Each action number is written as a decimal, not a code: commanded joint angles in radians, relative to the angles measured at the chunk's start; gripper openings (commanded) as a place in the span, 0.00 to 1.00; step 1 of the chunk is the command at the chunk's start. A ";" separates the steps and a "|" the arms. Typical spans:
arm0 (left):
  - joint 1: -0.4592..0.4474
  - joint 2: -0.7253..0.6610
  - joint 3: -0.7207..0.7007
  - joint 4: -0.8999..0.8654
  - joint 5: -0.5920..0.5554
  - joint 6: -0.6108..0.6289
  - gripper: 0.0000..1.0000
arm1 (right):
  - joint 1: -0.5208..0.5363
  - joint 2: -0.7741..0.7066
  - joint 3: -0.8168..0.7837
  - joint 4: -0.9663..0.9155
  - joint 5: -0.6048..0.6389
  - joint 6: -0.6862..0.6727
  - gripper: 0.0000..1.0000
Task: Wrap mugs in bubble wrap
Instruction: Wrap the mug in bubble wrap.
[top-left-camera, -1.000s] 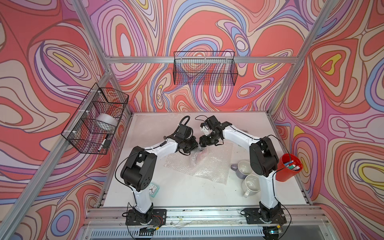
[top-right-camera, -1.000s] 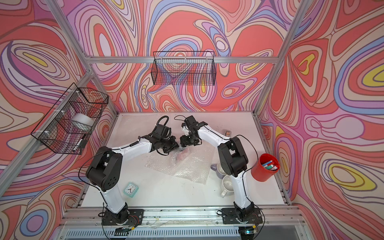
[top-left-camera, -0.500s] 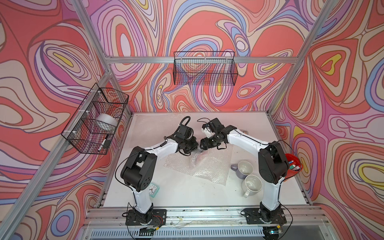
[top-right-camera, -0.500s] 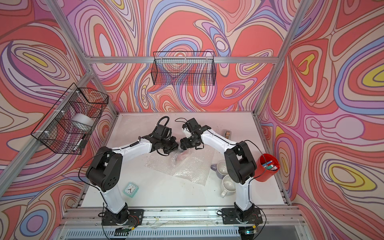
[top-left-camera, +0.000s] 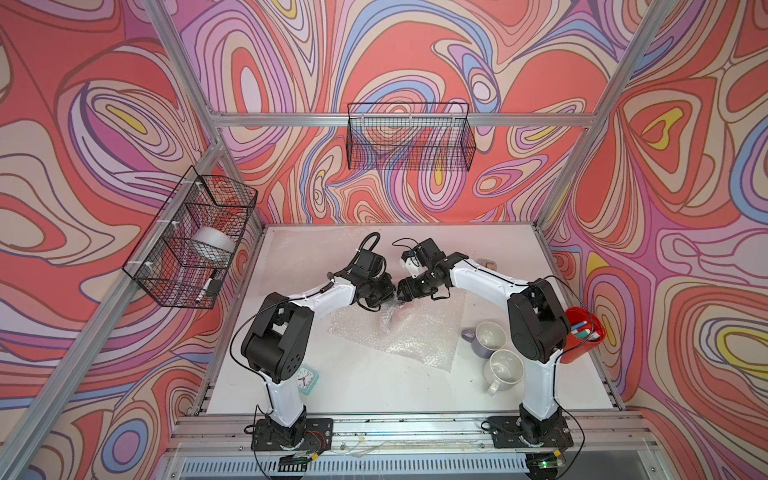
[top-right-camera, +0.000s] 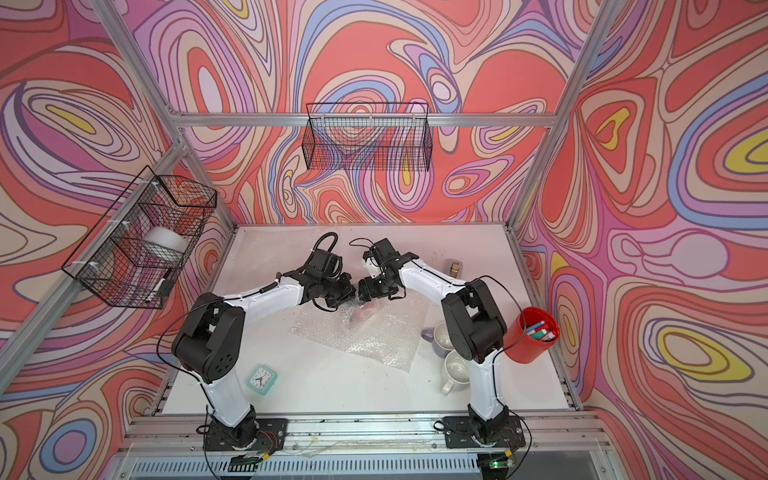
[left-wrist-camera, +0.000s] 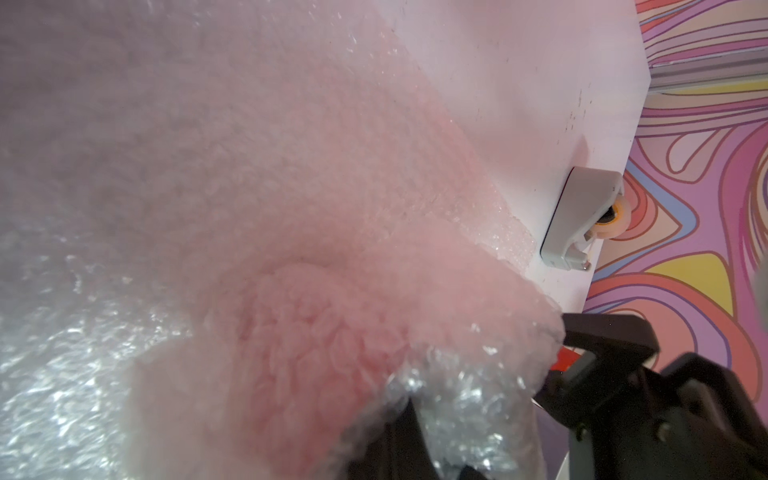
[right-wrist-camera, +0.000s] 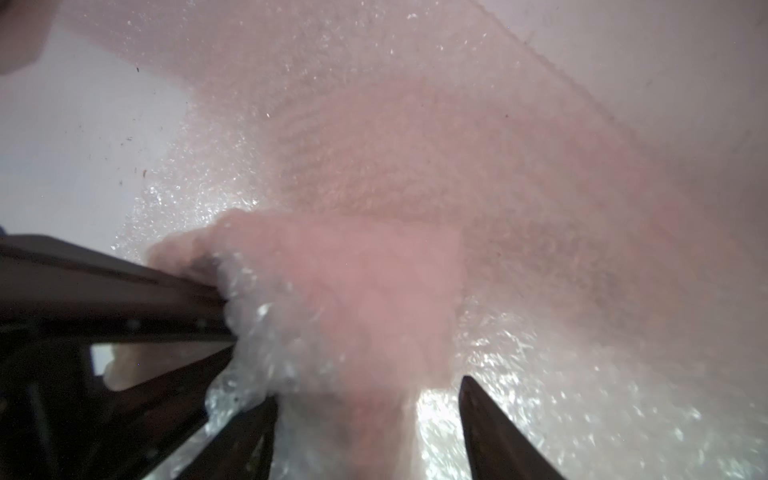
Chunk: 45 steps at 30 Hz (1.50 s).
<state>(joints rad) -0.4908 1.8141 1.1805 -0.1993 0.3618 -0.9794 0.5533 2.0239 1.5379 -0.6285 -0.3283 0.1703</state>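
The bubble wrap (top-left-camera: 409, 332) lies mid-table in both top views, humped over a red mug (top-right-camera: 365, 313) that shows only as a pink blur (left-wrist-camera: 316, 332) through it. My left gripper (top-left-camera: 384, 296) is shut on a raised far edge of the sheet (left-wrist-camera: 436, 399). Tip to tip with it, my right gripper (top-left-camera: 404, 296) is open, and its fingers (right-wrist-camera: 490, 424) straddle a bunched fold of wrap (right-wrist-camera: 353, 316). A lavender mug (top-left-camera: 484, 338) and a white mug (top-left-camera: 505, 370) stand bare, front right of the sheet.
Near the right wall stands a red cup with markers (top-left-camera: 579, 340). A tape dispenser (top-left-camera: 488, 264) sits back right, a small clock (top-left-camera: 307, 378) front left by my left arm. More wrap (top-left-camera: 299, 245) lies back left. Wire baskets hang on the left wall (top-left-camera: 191, 245) and back wall (top-left-camera: 409, 137).
My right gripper has slid left onto the raised wrap, closing up to the left gripper, and its elbow swung to the right. The left arm has held still.
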 joint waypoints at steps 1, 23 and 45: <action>-0.007 0.019 -0.002 -0.058 -0.017 -0.010 0.00 | 0.016 0.077 0.001 -0.014 -0.040 0.012 0.68; 0.056 -0.158 0.082 -0.139 0.032 0.169 0.15 | 0.010 0.108 0.051 -0.083 0.047 -0.047 0.63; 0.144 -0.485 -0.222 -0.515 -0.382 0.315 1.00 | 0.010 0.111 0.072 -0.101 0.046 -0.061 0.62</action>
<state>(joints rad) -0.3500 1.3705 1.0405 -0.6273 0.0395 -0.6827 0.5514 2.0911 1.6066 -0.6758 -0.3141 0.1341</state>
